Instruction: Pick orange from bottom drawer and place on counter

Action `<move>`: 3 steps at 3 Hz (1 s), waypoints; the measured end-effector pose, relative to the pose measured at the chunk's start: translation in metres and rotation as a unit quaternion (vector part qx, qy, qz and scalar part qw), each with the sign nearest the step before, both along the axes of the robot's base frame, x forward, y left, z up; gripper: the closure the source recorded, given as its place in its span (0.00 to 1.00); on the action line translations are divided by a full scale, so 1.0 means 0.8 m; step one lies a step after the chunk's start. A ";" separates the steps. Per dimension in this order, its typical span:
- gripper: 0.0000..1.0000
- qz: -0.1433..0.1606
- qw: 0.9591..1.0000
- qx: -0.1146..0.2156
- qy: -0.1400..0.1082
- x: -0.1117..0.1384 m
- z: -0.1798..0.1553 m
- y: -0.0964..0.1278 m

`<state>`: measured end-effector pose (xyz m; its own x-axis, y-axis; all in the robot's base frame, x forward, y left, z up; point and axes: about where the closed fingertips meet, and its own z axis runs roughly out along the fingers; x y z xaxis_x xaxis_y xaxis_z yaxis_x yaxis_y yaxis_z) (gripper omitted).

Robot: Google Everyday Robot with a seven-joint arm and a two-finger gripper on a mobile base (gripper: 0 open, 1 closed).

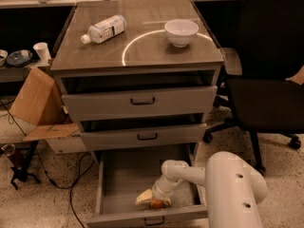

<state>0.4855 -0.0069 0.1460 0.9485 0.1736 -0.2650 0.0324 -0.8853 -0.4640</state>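
The bottom drawer point(118, 179) is pulled wide open, showing its grey floor. The orange point(157, 204) lies near the middle of the drawer's front, partly covered by the gripper. My gripper point(148, 199) reaches down into the drawer on a white arm point(232, 184) coming from the lower right, and its pale fingers point(143, 197) sit right at the orange, on its left and right. The counter point(142, 46) is the glossy grey-brown cabinet top with a thin white arc.
A white bowl point(181, 31) and a lying plastic bottle point(104, 29) are on the counter. The two upper drawers point(140, 101) stand slightly open. A black office chair point(266, 84) is at the right. A cardboard box point(35, 103) and cables lie at the left.
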 end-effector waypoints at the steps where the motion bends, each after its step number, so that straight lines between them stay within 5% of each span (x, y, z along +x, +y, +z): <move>1: 0.00 -0.021 1.000 -0.019 -0.009 0.010 -0.009 0.001; 2: 0.00 -0.041 0.998 -0.046 -0.006 0.018 -0.030 -0.008; 3: 0.15 -0.057 0.996 -0.065 0.006 0.021 -0.048 -0.017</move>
